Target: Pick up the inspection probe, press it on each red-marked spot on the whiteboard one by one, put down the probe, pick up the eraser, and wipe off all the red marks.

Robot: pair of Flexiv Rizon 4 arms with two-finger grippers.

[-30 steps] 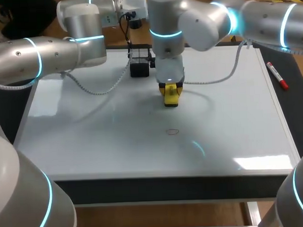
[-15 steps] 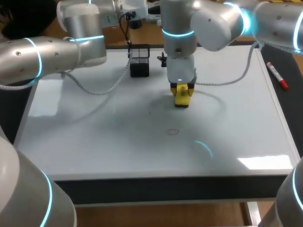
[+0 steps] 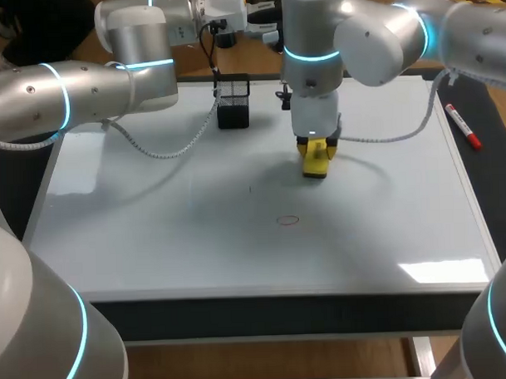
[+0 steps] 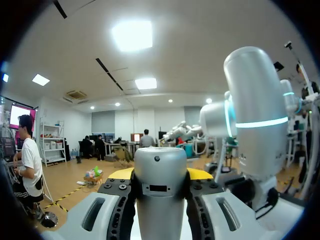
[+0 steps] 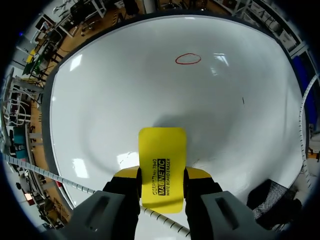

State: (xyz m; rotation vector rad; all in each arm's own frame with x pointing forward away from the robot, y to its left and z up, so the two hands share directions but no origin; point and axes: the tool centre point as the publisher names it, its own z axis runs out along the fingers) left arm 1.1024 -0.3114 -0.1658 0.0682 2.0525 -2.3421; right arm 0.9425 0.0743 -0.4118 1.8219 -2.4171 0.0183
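Head view: eraser (image 3: 315, 164) farther right

The bench (image 3: 494, 148) is dark-topped. In the head view its black surface shows as a strip along the right side of the whiteboard (image 3: 197, 241) and as a deep black front edge below the board's near rim. Overhead light lies on the glossy white surface as soft glare, with a bright oblong patch (image 3: 439, 271) near the front right corner and a paler, broader sheen (image 3: 78, 183) toward the left side. In the right wrist view the gloss carries several small bright reflections (image 5: 76, 62), and the dark bench borders the board's edge.
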